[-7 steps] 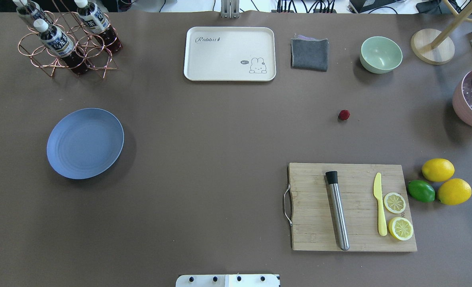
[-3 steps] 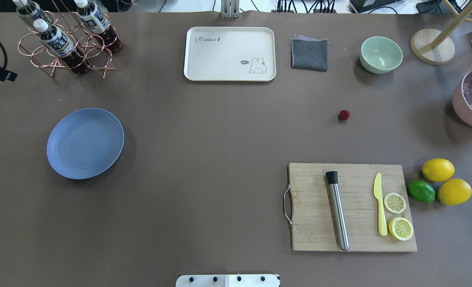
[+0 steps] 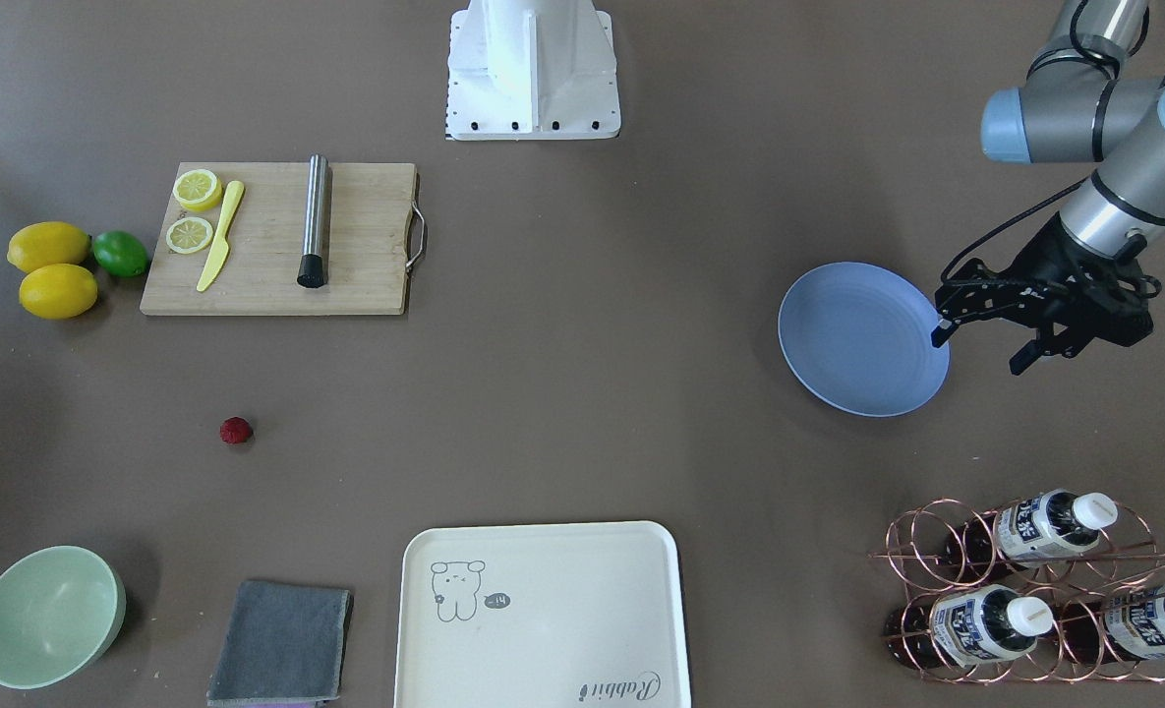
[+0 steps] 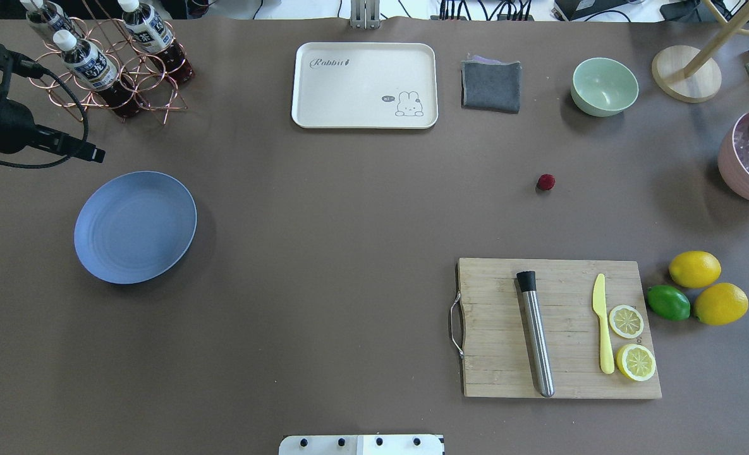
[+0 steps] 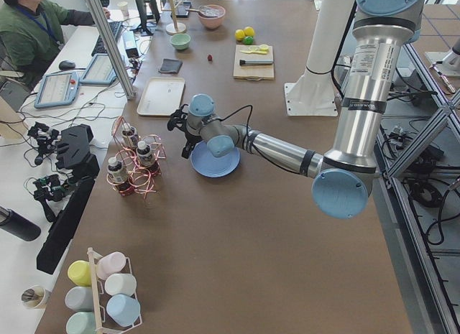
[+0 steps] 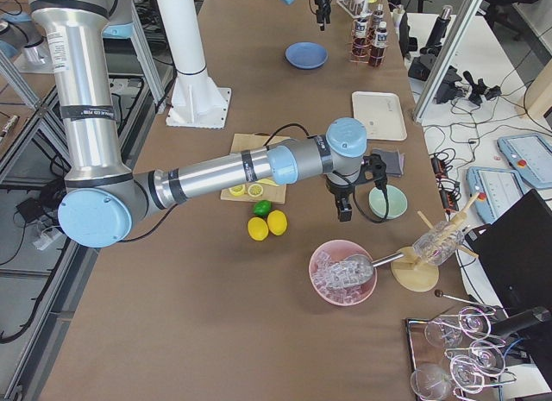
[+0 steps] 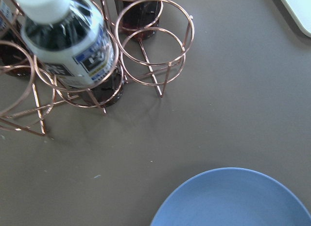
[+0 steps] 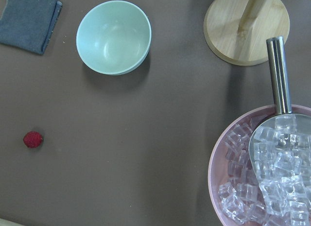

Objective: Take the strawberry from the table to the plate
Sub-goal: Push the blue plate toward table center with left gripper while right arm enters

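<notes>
The strawberry is a tiny dark-red berry lying alone on the brown table, between the green bowl and the cutting board; it also shows as the strawberry and the strawberry. The light-blue plate sits far off at the table's left side, with nothing on it. My left gripper hovers just beside the plate, open, nothing between its fingers. My right gripper shows only in the right side view, above the table near the bowl; it is open and empty.
A copper rack of bottles stands close behind the left gripper. A cream tray, grey cloth and green bowl line the far edge. The cutting board, lemons and lime lie near the front right. A pink ice bowl sits at the right.
My left arm has come in from the overhead view's left edge and moved right, to between the bottle rack and the plate. The strawberry and plate have not moved.
</notes>
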Controlling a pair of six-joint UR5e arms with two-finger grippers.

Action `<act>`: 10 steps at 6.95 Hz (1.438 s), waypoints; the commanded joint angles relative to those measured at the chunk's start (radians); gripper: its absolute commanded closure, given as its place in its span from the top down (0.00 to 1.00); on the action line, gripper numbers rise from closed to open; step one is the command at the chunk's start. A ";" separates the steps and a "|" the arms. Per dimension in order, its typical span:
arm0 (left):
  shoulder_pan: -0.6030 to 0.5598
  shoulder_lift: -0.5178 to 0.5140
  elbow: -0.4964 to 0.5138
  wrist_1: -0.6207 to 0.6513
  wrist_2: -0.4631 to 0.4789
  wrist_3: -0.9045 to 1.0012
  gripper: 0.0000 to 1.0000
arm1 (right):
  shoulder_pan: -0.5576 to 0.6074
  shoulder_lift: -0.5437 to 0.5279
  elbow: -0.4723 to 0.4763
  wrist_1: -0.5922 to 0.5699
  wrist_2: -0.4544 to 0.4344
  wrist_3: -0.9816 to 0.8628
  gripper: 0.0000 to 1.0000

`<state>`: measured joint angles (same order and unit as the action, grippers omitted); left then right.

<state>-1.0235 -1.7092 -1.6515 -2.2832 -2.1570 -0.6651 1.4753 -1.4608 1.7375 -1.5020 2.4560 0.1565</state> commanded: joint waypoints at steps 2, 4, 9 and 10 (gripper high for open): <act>0.034 0.049 0.192 -0.307 0.034 -0.079 0.98 | -0.085 0.003 -0.055 0.237 -0.009 0.322 1.00; 0.036 0.059 0.196 -0.308 0.036 -0.079 0.98 | -0.148 0.011 -0.062 0.285 -0.041 0.385 1.00; 0.123 0.094 0.216 -0.398 0.104 -0.126 0.98 | -0.196 0.014 -0.072 0.286 -0.091 0.388 1.00; 0.143 0.094 0.229 -0.432 0.120 -0.139 0.98 | -0.194 0.014 -0.070 0.286 -0.092 0.390 1.00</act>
<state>-0.9098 -1.6162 -1.4390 -2.6772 -2.0712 -0.7883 1.2811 -1.4466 1.6673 -1.2165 2.3669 0.5447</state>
